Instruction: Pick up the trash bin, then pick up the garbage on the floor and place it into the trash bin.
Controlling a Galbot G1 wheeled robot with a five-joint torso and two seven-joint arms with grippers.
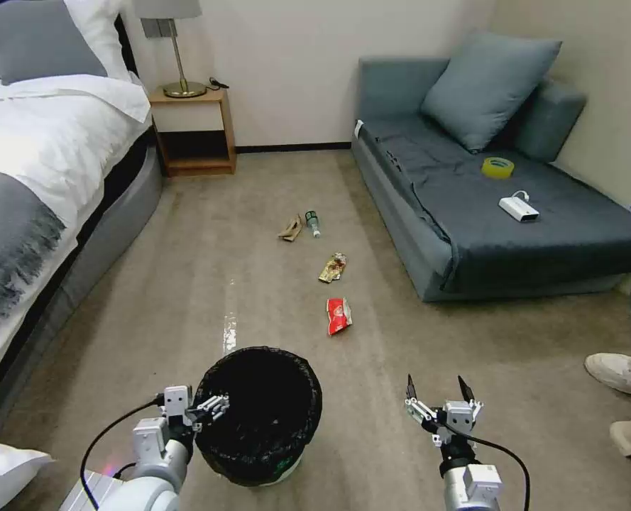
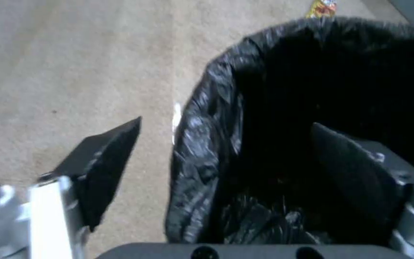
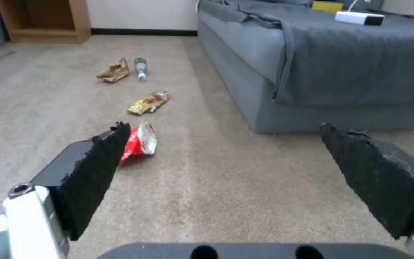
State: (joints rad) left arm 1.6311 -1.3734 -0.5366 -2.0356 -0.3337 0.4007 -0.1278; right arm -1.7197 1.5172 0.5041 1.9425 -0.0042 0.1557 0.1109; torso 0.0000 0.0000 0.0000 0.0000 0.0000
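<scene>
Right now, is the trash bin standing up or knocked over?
Standing up. The trash bin sits on its pale base on the carpet, mouth facing up. The left gripper straddles its bagged rim, fingers open.

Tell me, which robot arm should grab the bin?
The left. Its end effector is open with one finger inside the trash bin rim and one outside. The right end effector hangs open over bare carpet, apart from it.

A grey sofa (image 1: pixel 542 220) stands along the right wall with a grey cushion (image 1: pixel 489 85) at its back corner; a yellow tape roll (image 1: pixel 497 167) and a white box with cable (image 1: pixel 519 208) lie near the middle of its seat. A white-sheeted bed (image 1: pixel 38 163) runs along the left. Between them, against the far wall, a wooden nightstand (image 1: pixel 194 131) carries a brass lamp (image 1: pixel 177 50) on its top.
</scene>
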